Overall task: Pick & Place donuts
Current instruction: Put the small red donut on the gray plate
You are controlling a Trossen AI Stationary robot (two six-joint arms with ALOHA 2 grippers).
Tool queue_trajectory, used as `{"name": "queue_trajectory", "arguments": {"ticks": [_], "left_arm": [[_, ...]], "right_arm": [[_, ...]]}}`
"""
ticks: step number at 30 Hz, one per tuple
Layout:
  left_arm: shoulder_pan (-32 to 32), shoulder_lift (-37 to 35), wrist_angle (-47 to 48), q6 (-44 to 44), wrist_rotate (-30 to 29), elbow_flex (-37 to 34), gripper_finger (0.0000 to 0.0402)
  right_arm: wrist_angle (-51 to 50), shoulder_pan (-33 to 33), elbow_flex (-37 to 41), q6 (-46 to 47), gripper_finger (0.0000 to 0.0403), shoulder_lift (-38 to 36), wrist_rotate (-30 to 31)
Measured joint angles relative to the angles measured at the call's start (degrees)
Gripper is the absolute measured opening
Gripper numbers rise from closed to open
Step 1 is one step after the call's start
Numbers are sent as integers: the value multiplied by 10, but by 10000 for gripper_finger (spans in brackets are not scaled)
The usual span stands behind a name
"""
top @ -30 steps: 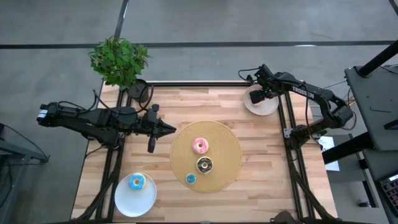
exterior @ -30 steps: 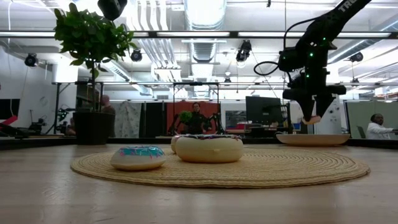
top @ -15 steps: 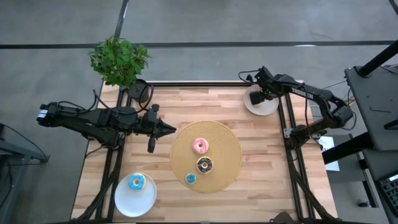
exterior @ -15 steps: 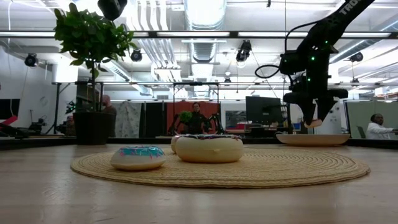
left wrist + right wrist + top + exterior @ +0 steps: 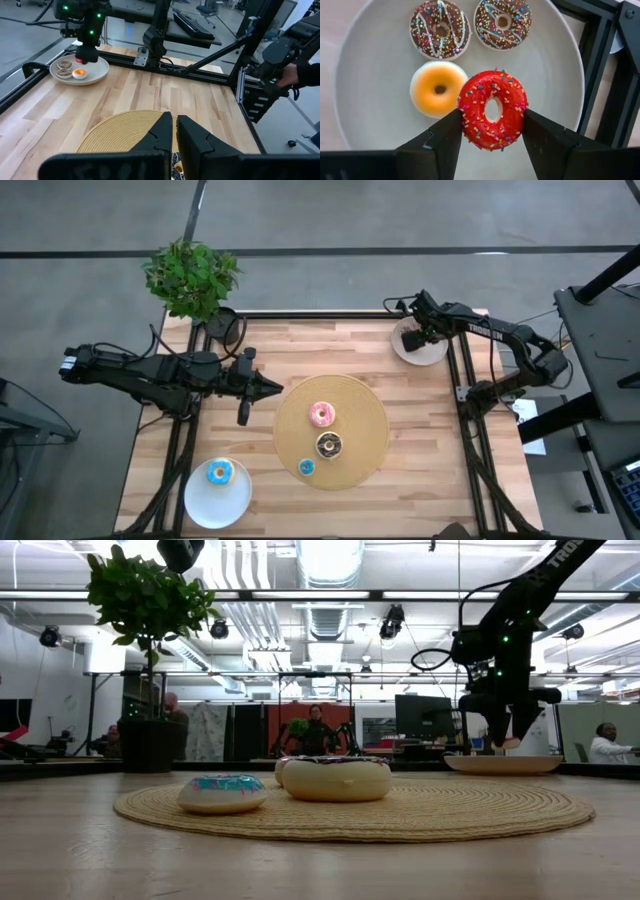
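My right gripper [image 5: 418,338] hangs over the white plate [image 5: 432,352] at the table's far right corner, shut on a red sprinkled donut [image 5: 492,110]. On that plate [image 5: 370,115] lie two chocolate donuts [image 5: 440,29] [image 5: 502,22] and an orange one [image 5: 439,88]. A pink donut [image 5: 321,414], a chocolate donut [image 5: 328,445] and a tiny blue donut [image 5: 306,467] rest on the round tan mat [image 5: 365,420]. Another blue donut [image 5: 219,473] lies on the near-left plate [image 5: 200,505]. My left gripper [image 5: 272,387] waits shut at the mat's left edge. My right gripper pinches the red donut by two opposite sides of its outer rim [image 5: 466,117], one finger [image 5: 442,137] on each side. The fingers point steeply down from above. The donut lies about level, icing up, lifted just clear of the plate [image 5: 503,764].
A potted plant [image 5: 192,278] stands at the far left corner. Black frame rails [image 5: 470,395] run along the table's right edge beside the far plate. Bare wood lies between the mat and the far plate.
My right gripper has sunk a little toward the far-right plate with the red donut, which stays level in the hold and clear of the plate.
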State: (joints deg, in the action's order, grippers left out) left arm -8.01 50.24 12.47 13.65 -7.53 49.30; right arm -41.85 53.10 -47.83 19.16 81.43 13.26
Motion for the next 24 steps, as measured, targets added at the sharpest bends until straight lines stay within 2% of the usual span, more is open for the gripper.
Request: {"name": "queue_trajectory", "arguments": {"ticks": [12, 24], "left_arm": [[0, 0, 0, 0, 0, 0, 0], [0, 0, 0, 6, 0, 0, 0]], "right_arm": [[-58, 0, 1, -56, 187, 0, -42], [-51, -7, 31, -61, 187, 0, -43]]}}
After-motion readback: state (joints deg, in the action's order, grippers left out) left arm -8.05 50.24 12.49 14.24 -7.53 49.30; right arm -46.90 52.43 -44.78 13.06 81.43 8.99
